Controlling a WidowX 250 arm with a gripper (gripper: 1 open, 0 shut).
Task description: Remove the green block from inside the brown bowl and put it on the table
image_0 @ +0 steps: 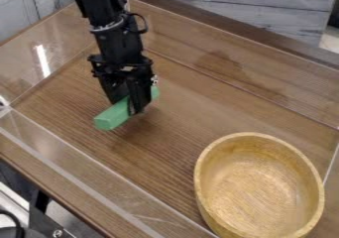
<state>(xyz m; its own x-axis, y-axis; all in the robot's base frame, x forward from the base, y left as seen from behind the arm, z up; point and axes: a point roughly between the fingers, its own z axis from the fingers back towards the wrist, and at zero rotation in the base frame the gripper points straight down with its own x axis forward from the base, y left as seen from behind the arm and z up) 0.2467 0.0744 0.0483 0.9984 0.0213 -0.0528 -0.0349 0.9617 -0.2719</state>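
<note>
The green block (115, 114) is held at a tilt by my black gripper (126, 104), whose fingers are shut around its middle; its lower end is at or just above the table (199, 103), left of centre. I cannot tell whether it touches the wood. The brown bowl (260, 187) sits at the front right with nothing inside it, well apart from the gripper. My arm reaches down from the top left.
Clear acrylic walls (79, 197) run along the table's edges, close to the front and left of the block. A grey wall lies behind at the top right.
</note>
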